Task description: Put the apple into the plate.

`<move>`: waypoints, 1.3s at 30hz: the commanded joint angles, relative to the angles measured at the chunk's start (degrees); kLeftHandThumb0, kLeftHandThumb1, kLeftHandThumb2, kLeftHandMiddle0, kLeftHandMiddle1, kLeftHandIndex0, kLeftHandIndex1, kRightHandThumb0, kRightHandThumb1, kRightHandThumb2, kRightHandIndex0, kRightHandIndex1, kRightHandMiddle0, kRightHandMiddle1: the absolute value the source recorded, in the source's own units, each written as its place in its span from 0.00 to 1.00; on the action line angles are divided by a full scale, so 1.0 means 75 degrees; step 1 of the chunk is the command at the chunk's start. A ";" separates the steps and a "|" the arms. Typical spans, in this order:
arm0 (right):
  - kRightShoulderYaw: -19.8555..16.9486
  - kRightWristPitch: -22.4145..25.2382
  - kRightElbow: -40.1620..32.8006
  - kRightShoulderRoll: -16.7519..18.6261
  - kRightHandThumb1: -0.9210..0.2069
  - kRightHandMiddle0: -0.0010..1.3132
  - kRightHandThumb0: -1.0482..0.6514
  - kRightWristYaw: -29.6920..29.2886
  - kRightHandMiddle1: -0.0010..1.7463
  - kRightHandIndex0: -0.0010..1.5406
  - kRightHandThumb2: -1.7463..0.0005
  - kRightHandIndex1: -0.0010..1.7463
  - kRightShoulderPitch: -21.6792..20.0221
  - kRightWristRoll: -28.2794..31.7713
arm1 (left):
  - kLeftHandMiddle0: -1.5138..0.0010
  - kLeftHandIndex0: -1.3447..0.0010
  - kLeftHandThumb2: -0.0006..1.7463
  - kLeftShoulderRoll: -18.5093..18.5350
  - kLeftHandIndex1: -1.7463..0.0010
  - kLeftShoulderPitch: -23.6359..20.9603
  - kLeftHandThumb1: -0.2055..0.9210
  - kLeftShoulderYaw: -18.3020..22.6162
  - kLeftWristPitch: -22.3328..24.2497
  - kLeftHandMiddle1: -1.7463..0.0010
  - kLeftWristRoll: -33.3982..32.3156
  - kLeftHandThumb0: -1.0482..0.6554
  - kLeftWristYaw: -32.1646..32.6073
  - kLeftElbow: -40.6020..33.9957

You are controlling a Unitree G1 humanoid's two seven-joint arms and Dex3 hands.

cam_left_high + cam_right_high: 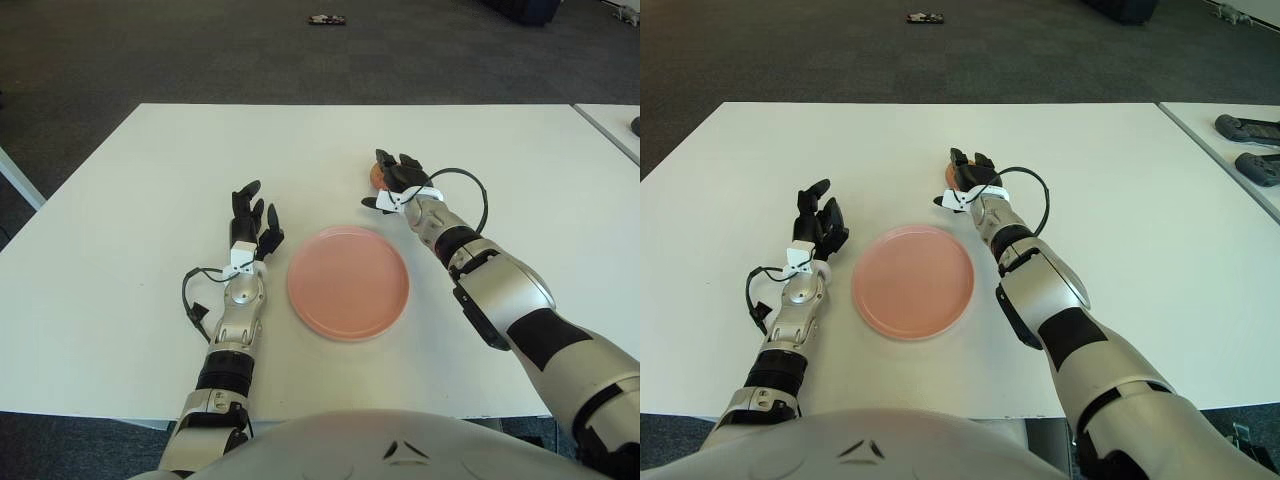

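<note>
White rectangular counter [120, 250] with dark carpet floor [200, 50] beyond it. Round, shallow pink plate [347, 282] sits flat near the counter's middle, nothing in it. Small reddish-orange apple [379, 172] lies on the counter beyond the plate's far right rim, apart from the plate; only a sliver of it shows, the rest hidden behind the right hand [398, 178]. Right hand reaches forward from the robot's right, dark fingers [407, 165] spread open at the apple's right side, thumb out to the left. Contact looks close, but the fingers are still open and have not clamped onto the fruit. A black cable [470, 190] loops out from the right wrist, above the silver forearm [500, 295]. Left hand [252, 218] shows just left of the plate, palm facing right, fingers released and slightly spread, pointing away from the body and holding nothing; a thin black wire [190, 295] curls beside its wrist. A second white counter [1230, 130] stands to the right, carrying two dark controller-like objects [1250, 127] in the right eye view. A small dark object [325, 18] lies on the floor far back.
</note>
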 commanded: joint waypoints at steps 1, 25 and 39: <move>0.0100 0.0224 0.0188 -0.0193 0.00 0.00 0.01 0.0073 0.14 0.03 0.66 0.01 0.0385 -0.0145 | 0.69 1.00 0.43 0.0022 0.46 -0.0012 1.00 0.0040 -0.0102 0.99 0.0019 0.19 0.0040 -0.0051; 0.0559 0.0622 0.0241 -0.0411 0.00 0.00 0.06 -0.0154 0.31 0.13 0.76 0.04 0.0524 -0.0624 | 0.69 1.00 0.43 0.0073 0.45 -0.0077 1.00 0.0060 -0.0184 0.99 0.0089 0.18 0.0150 0.0090; 0.0483 0.0591 0.0247 -0.0419 0.00 0.00 0.12 -0.0314 0.54 0.20 0.83 0.21 0.0683 -0.0555 | 0.69 1.00 0.43 0.0085 0.45 -0.0069 1.00 0.0064 -0.0229 0.98 0.0068 0.19 0.0147 0.0082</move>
